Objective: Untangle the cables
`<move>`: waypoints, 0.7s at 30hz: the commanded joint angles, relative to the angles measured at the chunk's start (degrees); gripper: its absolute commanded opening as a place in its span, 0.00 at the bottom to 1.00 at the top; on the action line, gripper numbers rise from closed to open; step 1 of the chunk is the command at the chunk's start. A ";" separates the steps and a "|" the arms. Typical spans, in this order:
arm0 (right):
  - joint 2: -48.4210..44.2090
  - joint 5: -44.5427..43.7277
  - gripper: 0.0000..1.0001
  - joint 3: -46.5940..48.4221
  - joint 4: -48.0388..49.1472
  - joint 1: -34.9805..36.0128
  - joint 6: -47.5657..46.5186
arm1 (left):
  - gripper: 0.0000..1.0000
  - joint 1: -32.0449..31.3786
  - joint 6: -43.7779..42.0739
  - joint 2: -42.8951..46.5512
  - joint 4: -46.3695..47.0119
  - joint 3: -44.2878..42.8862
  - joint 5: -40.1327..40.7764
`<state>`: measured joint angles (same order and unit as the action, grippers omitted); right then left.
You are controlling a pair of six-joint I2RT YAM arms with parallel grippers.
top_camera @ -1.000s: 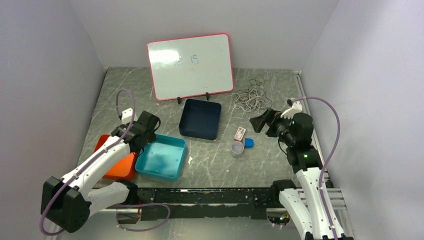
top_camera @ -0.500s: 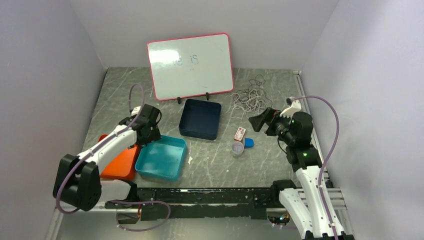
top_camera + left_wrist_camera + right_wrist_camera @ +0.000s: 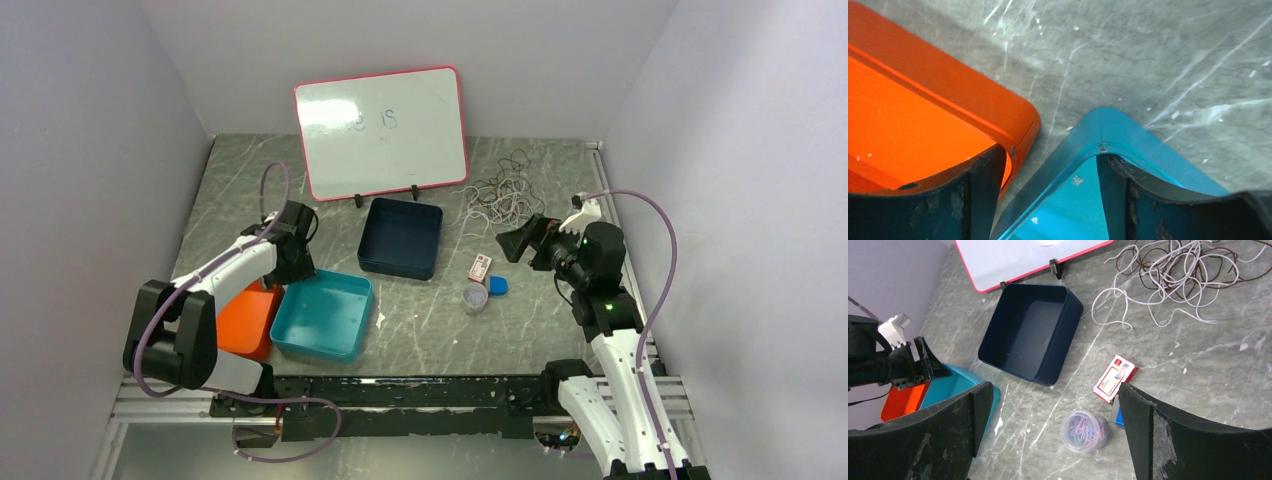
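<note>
The cables [image 3: 500, 193] lie in a loose tangle of pale and dark thin wires at the back right of the table, also at the top of the right wrist view [image 3: 1168, 275]. My right gripper [image 3: 512, 245] hangs open in the air just in front of that tangle, touching nothing; in its own view [image 3: 1053, 430] bare table and a small jar show between its fingers. My left gripper [image 3: 298, 272] is far off on the left, low over the far corner of a teal tray [image 3: 1108, 130]. Its jaws stand apart astride that corner [image 3: 1048, 200], holding nothing.
An orange tray [image 3: 245, 322] lies against the teal tray [image 3: 325, 315]. A navy tray [image 3: 402, 237] sits mid-table before a propped whiteboard [image 3: 382, 130]. A red-and-white small box [image 3: 480, 267], a blue item [image 3: 497, 285] and a clear jar of paper clips [image 3: 475, 298] lie near the right gripper.
The left arm has folded back, carrying its gripper a little toward the teal tray's far corner, and its jaws have narrowed somewhat. The right arm has hardly moved.
</note>
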<state>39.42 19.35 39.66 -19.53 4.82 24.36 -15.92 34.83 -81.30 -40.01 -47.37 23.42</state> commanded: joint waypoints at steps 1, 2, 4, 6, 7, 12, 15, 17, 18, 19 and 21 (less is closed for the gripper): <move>-0.35 0.95 1.00 -0.91 1.82 -0.59 0.39 | 0.69 0.84 -3.75 -0.11 5.18 -2.40 -3.63; -0.35 0.95 1.00 -0.91 1.87 -0.57 0.50 | 0.67 1.03 -4.07 -0.74 5.40 -3.03 -3.52; -0.43 0.95 1.00 -0.82 1.79 -0.56 0.63 | 0.62 1.79 -5.09 -2.11 6.02 -4.21 -3.46; -0.46 0.95 1.00 -0.75 1.62 -0.54 0.59 | 0.57 2.82 -5.74 -3.55 6.29 -5.23 -3.87; -0.50 0.93 1.00 -0.75 1.48 -0.56 0.56 | 0.55 3.31 -5.92 -4.00 6.52 -5.57 -4.35; -0.58 0.52 1.00 -0.56 1.08 -0.54 0.24 | 0.48 5.64 -6.62 -4.55 8.08 -4.54 -5.90; -0.39 0.84 1.00 -0.68 1.45 -0.53 0.61 | 0.44 7.44 -6.20 -4.62 7.91 -4.37 -5.40; -0.22 1.17 1.00 -0.81 1.88 -0.51 0.86 | 0.41 9.21 -6.11 -4.87 8.01 -4.68 -5.80; -0.11 1.28 1.00 -0.81 2.03 -0.55 1.02 | 0.39 10.24 -6.18 -4.99 8.08 -4.90 -5.88; -0.04 1.42 1.00 -0.79 2.04 -0.58 0.96 | 0.38 11.49 -6.18 -5.13 8.18 -4.98 -6.04; -0.04 1.26 1.00 -0.64 1.97 -0.58 0.97 | 0.34 13.32 -6.45 -5.44 8.84 -5.18 -7.12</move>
<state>39.48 19.99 39.18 -19.05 4.82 25.04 -6.33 29.21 -85.47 -33.56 -51.33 17.76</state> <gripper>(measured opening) 0.997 0.370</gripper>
